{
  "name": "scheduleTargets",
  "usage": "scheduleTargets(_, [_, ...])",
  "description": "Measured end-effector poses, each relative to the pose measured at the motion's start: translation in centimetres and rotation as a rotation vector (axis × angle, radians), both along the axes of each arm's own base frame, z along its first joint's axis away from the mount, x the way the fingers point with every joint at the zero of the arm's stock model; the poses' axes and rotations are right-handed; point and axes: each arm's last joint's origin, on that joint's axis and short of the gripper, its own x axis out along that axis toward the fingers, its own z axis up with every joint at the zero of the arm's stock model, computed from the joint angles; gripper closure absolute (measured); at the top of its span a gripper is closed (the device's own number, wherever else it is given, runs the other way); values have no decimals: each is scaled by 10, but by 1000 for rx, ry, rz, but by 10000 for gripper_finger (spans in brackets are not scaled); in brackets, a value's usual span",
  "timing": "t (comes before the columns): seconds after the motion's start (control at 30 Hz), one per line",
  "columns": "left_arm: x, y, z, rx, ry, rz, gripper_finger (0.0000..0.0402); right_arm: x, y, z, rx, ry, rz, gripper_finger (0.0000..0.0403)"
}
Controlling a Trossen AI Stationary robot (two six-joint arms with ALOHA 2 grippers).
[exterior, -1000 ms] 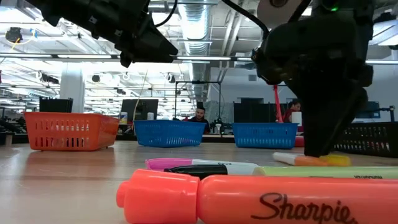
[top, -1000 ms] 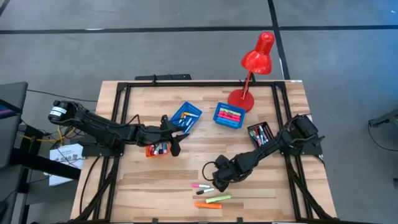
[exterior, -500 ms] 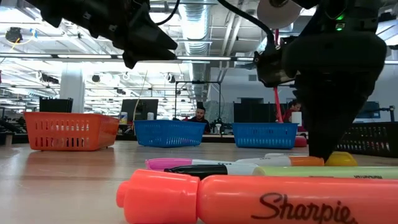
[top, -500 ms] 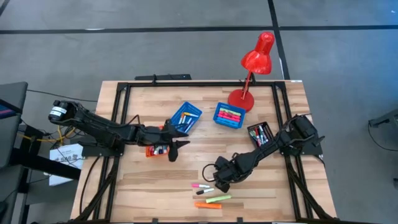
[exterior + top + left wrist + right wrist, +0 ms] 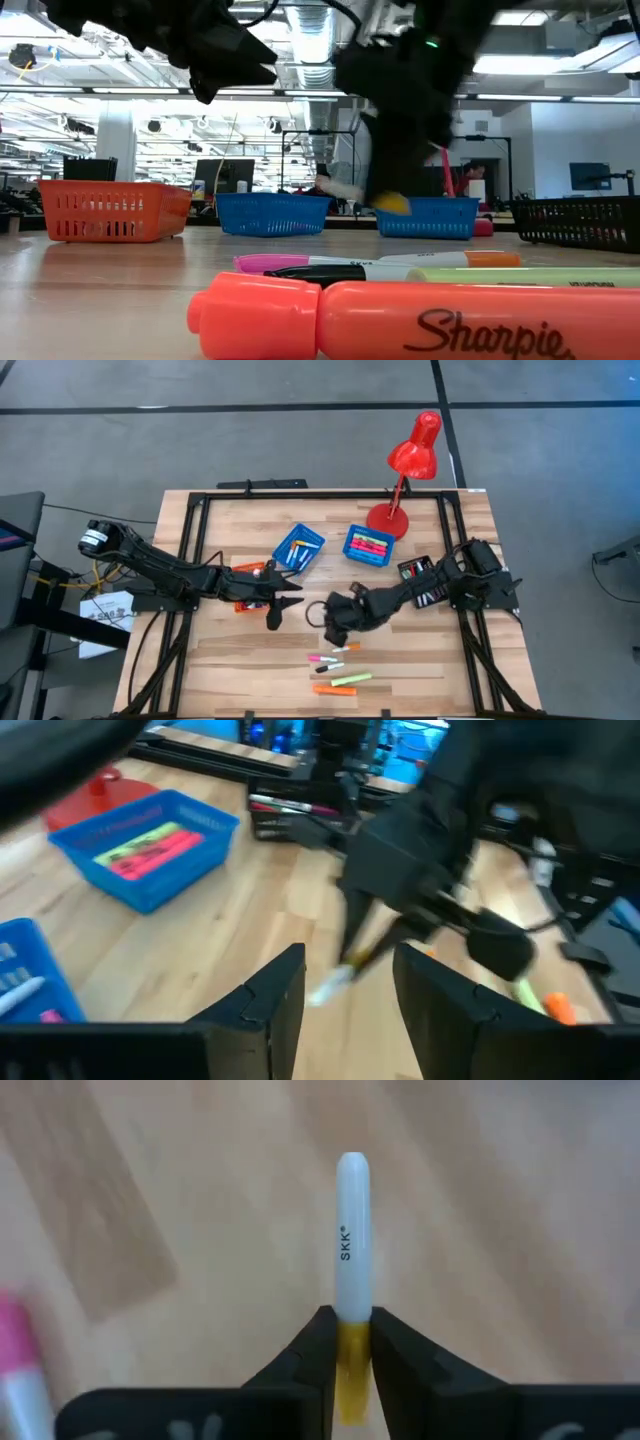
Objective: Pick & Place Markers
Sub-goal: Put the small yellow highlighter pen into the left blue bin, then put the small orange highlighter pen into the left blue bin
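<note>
My right gripper [image 5: 338,630] hangs over the middle of the table, shut on a white marker with a yellow end [image 5: 352,1230]. In the low view the marker [image 5: 350,192] shows above the tabletop. Several more markers lie flat near the near edge: pink [image 5: 322,658], black-and-white [image 5: 334,668], green [image 5: 352,680] and orange [image 5: 334,689]. My left gripper [image 5: 274,612] hovers open just left of the right one, touching nothing. In the left wrist view its fingers [image 5: 348,990] frame the right gripper and its marker [image 5: 335,980]. My right gripper pinches the marker by its yellow end [image 5: 351,1342] between the two fingers. The white barrel [image 5: 352,1210] sticks out past the fingertips, in line with the fingers. The fingers slant down toward the left. The marker is lifted clear of the table.
Two blue trays [image 5: 298,548] [image 5: 368,546] with markers stand on the far half. An orange tray [image 5: 252,601] sits partly under my left arm, a black tray [image 5: 418,574] under my right arm. A red desk lamp [image 5: 404,472] stands at the far edge.
My right gripper has risen from the markers near the near edge and swung left and toward the far side, carrying the yellow-and-white marker clear of the table. My left gripper has moved a little toward the near edge.
</note>
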Motion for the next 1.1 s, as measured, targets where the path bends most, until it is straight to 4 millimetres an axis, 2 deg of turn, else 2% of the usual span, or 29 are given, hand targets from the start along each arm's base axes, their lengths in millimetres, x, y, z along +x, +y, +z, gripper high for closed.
scheduleTargets(0.07, [-3, -7, 3, -14, -8, -53, 252, 12, -15, 12, -87, -41, 10, 360])
scheduleTargets(0.2, [-14, -20, 18, -49, -74, -155, 252, 33, -57, 34, -255, -113, -49, 367])
scheduleTargets(0.33, [-30, -30, 36, -77, -147, -216, 252, 52, -106, 47, -283, -253, -102, 356])
scheduleTargets(0.4, [-36, -33, 42, -89, -173, -244, 252, 59, -129, 49, -262, -314, -126, 351])
scheduleTargets(0.53, [-42, -40, 45, -96, -183, -278, 252, 64, -163, 37, -212, -329, -160, 349])
scheduleTargets(0.67, [-42, -45, 41, -91, -163, -295, 252, 66, -180, 27, -223, -318, -167, 343])
scheduleTargets(0.83, [-38, -49, 33, -80, -129, -299, 252, 68, -185, 14, -166, -291, -134, 315])
scheduleTargets(1.0, [-34, -50, 26, -66, -105, -272, 252, 72, -179, 12, -181, -296, -76, 263])
scheduleTargets(1.1, [-32, -51, 24, -62, -96, -265, 252, 72, -168, 11, -134, -280, -24, 228])
